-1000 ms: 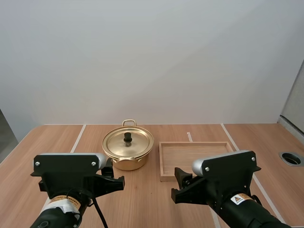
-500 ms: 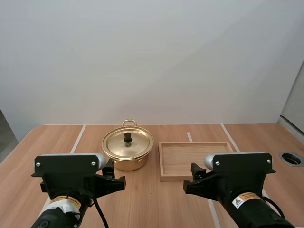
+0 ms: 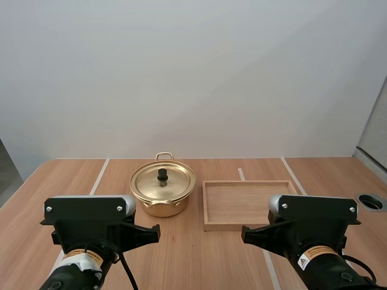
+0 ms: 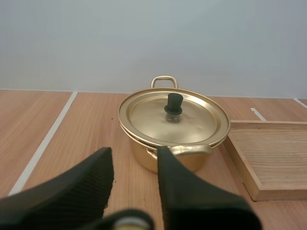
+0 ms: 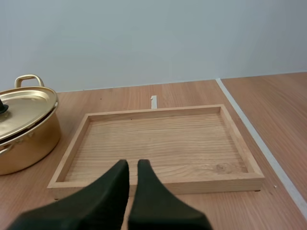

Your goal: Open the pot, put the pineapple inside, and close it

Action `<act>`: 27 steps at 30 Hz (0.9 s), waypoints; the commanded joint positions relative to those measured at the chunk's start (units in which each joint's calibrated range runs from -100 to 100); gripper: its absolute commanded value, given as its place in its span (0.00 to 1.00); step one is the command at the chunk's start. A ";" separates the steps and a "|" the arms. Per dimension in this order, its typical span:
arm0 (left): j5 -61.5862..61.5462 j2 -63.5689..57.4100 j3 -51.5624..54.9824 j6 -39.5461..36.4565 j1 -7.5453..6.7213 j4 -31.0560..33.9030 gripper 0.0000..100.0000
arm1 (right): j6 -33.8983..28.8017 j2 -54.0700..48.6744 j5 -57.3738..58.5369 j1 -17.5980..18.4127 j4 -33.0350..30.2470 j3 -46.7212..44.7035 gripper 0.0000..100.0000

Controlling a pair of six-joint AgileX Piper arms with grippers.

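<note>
The pot [image 3: 162, 194] is sitting toward the far edge of the counter [image 3: 193, 260], a little left of its middle. The lid [image 3: 163, 181] is resting on it, and the black knob [image 3: 162, 174] is standing upright at the lid's centre. The wooden tray [image 3: 242, 202] is lying just beside the pot on its right, with a narrow strip of bare counter between them and its long sides parallel to the far edge. Bare wood is stretching from the pot toward the counter's left edge, crossed by a white line [image 3: 100, 176]. More is stretching from the tray toward the right edge, where a round hole [image 3: 370, 201] is sitting. Between these things and the near edge the counter is lying open in front of both arms. The left gripper [image 4: 134, 155] is hovering low just short of the pot's near handle [image 4: 189, 150]. Its fingers [image 4: 91, 177] are half open and closing, ribbed faces turned inward, holding nothing. The right gripper [image 5: 133, 165] is hovering before the tray's near rim, its fingers nearly shut with a narrow gap still between them, holding nothing.
</note>
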State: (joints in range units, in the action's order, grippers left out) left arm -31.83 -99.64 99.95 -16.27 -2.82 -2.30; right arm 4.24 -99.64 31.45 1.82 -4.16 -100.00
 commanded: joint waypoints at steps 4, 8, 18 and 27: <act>0.04 -0.36 0.05 0.08 0.16 -0.56 0.00 | -0.55 -0.36 -0.01 0.07 -4.74 0.00 0.00; 0.49 -0.36 0.05 0.08 0.16 1.09 0.00 | -0.55 -0.36 -0.01 0.07 -4.74 0.00 0.00; 2.33 -0.36 0.05 1.45 0.16 3.35 0.00 | 1.91 -0.36 -0.18 0.07 -1.34 0.00 0.00; 2.33 -0.36 0.05 1.45 0.16 3.35 0.00 | 3.90 -0.36 -0.35 0.07 1.78 0.00 0.00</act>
State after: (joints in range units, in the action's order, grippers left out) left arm -31.26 -99.64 99.95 -14.99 -2.82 0.48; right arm 7.61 -99.64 31.45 1.82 -2.56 -100.00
